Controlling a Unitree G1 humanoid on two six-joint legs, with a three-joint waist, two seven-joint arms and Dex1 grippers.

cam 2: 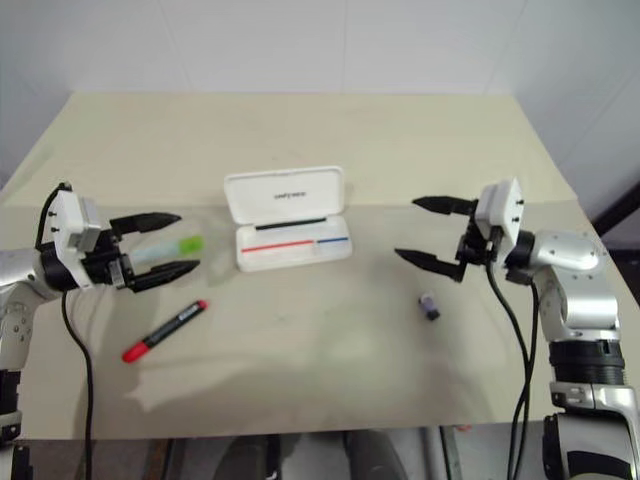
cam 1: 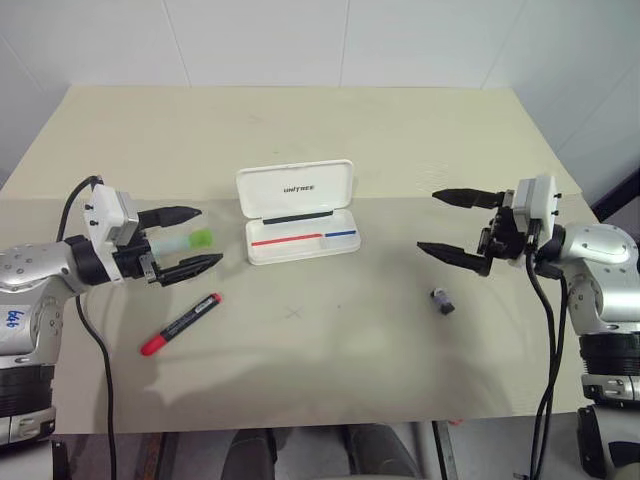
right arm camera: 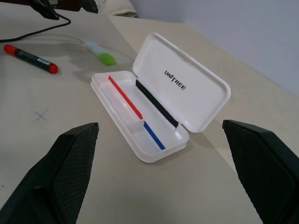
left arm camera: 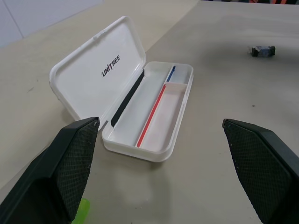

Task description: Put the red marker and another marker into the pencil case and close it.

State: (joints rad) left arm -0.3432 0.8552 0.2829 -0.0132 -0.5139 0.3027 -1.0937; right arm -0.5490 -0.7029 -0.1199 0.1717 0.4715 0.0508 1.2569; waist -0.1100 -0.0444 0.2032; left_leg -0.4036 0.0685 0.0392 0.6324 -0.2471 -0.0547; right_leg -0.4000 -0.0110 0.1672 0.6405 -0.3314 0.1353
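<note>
Red marker (cam 1: pixel 181 324) on table just below left gripper (cam 1: pixel 190 240), jaws apart, empty; right gripper (cam 1: pixel 462 226) likewise.

One case (cam 1: pixel 297 211) lies on the table (cam 1: pixel 400 370), a single white one with its lid up. Two markers lie near it: one red marker (cam 1: pixel 181 324) and one mint marker (cam 1: pixel 190 241) (lime cap end). One small dark grey stub (cam 1: pixel 442 300) makes a fourth kind. Two grippers count as well, the left gripper (cam 1: pixel 191 239) and the right gripper (cam 1: pixel 441 222), each with two black fingers.
</note>
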